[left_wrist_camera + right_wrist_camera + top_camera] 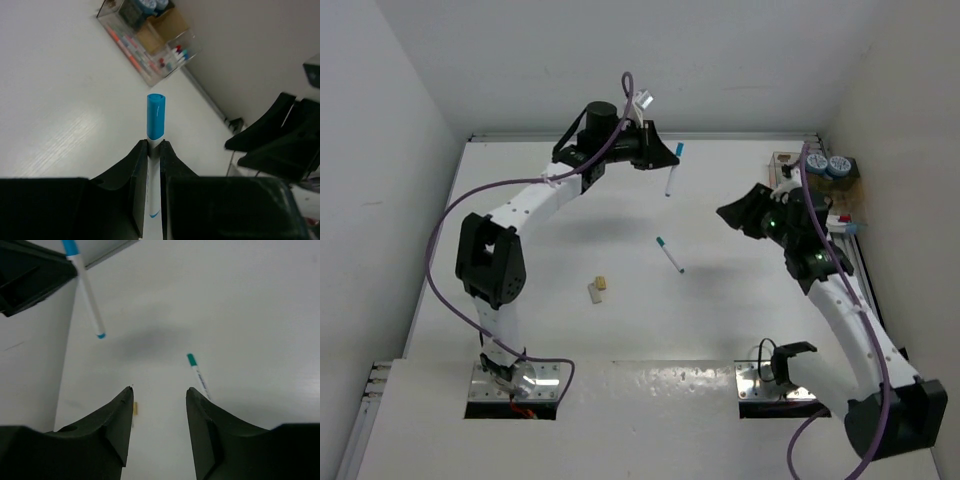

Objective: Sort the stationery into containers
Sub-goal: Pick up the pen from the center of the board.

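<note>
the sorting is judged to be well advanced but not finished. several pens with red and blue caps are seen already lying in the clear box (170, 70), which is joined to the tan box (167, 25) at the far right of the table (520, 330). two blue-grey rolls (827, 165) are seen at the far end of these containers; whether they sit in a compartment or on top cannot be told.

three loose items are left on the table: a teal-capped pen (670, 255) near the middle, and a tan block (603, 283) lying just beside a white block (593, 292) nearer the arms. a fourth item, the blue-capped pen (155, 115), is held in the air.

the left gripper (154, 150) is closed tightly on the white barrel of the blue-capped pen, with the cap projecting beyond the fingertips. it is raised above the far part of the table, well apart from the containers. the pen is not yet delivered.

the right gripper (160, 390) is seen partly spread and empty, nothing being touched. it is held above the table, with the teal-capped pen lying beyond its tips.
</note>
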{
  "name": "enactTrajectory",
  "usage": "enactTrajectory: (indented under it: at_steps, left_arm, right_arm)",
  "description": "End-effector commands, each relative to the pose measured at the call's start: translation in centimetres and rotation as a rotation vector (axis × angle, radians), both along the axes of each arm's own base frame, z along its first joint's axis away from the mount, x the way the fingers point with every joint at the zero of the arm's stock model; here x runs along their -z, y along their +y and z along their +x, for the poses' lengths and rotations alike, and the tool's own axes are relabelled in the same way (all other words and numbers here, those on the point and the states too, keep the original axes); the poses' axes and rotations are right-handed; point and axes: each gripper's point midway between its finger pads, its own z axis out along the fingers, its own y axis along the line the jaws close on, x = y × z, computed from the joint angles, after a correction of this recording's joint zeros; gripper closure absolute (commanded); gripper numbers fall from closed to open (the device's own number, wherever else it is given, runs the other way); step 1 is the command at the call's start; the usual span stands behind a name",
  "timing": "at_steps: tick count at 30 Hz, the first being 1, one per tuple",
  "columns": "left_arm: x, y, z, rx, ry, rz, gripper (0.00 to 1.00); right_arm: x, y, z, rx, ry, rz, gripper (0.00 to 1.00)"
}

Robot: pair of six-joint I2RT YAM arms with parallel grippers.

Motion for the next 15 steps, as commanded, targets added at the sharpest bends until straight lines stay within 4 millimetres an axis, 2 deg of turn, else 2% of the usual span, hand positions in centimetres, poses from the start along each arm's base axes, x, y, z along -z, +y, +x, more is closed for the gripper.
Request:
enactTrajectory:
  at_steps: [1, 3, 4, 6, 7, 9, 15]
  left_arm:
    - [-7.4, -2.4, -0.5, -0.082, 0.110, -0.249, 1.00]
    - [-8.6, -2.9, -1.1, -0.066, 0.115, -0.296, 1.00]
    - [-8.8, -3.4, -1.8, -0.039, 0.116, -0.304, 1.00]
    - [-9.3, -3.7, -2.3, -0.024, 0.104, -0.312, 1.00]
    - [-9.2, -4.0, -2.8, -0.010, 0.107, -0.311, 1.00]
    - [-9.3, -4.2, -3.2, 0.008, 0.102, -0.320, 1.00]
    - [-9.1, -4.5, -4.0, 0.044, 0.110, -0.329, 1.00]
  right_arm:
    - [-7.0, 3.2, 2.6, -0.056, -0.176, 0.056, 0.54]
    - [-6.6, 5.3, 3.3, -0.099, -0.145, 0.072, 0.54]
    - [-7.4, 5.9, 3.7, -0.110, -0.155, 0.082, 0.54]
    - [-7.1, 7.4, 4.0, -0.143, -0.131, 0.089, 0.54]
    - [-7.7, 8.0, 4.2, -0.155, -0.141, 0.092, 0.54]
    - [-7.6, 8.8, 4.4, -0.175, -0.135, 0.088, 0.54]
    - [-7.4, 9.4, 4.9, -0.190, -0.132, 0.065, 0.55]
